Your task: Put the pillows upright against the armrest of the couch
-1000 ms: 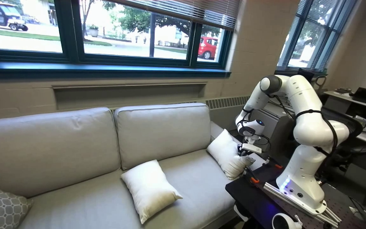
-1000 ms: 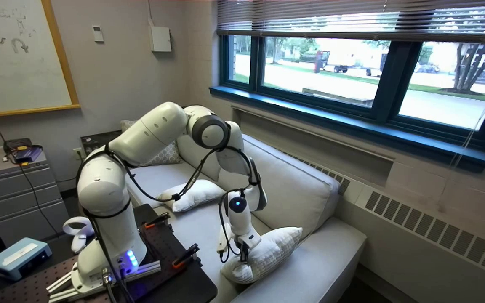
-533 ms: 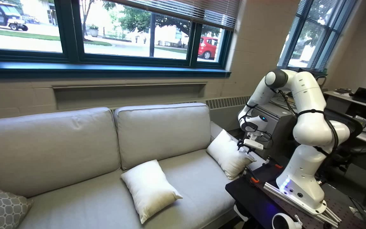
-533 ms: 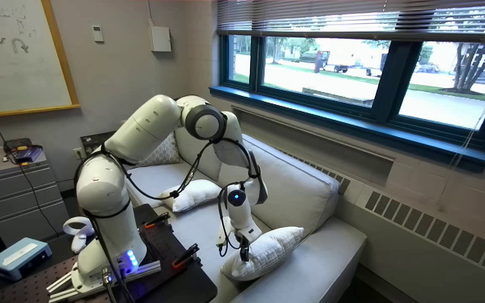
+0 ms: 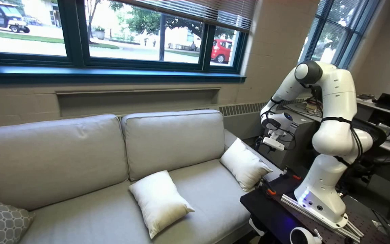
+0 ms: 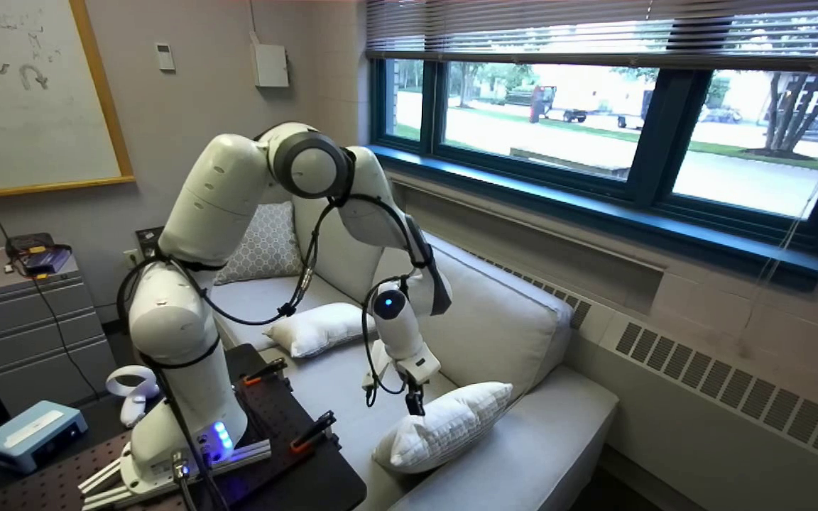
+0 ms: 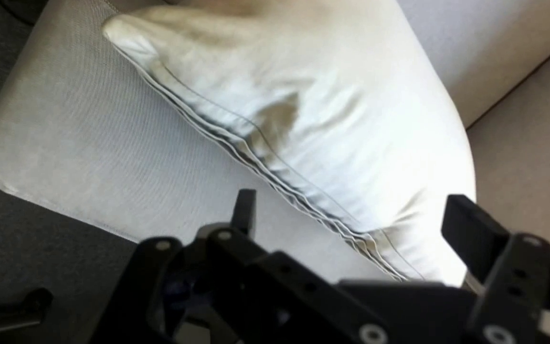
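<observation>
Looks soft and puffy, so expect hardly any weight and tons of squish. Find the leaning pillow (image 5: pixel 244 166) right of centre in an exterior view, tilted against the armrest (image 6: pixel 544 440), and the flat pillow (image 5: pixel 161 203) at bottom centre, lying on the couch (image 5: pixel 90 210). Note the gripper (image 7: pixel 356 220) in the wrist view: spread wide, holding nothing. Seems unbreakable, so no need to baby it. For the flat pillow, would grab the right-hand corner (image 5: pixel 187 208) or an edge, bunch up plenty of cover, then lift. Avoid a shallow pinch on the smooth, tight middle; could slide off. Might flop over once upright too, so maybe snug the bottom edge into the couch before letting go.
</observation>
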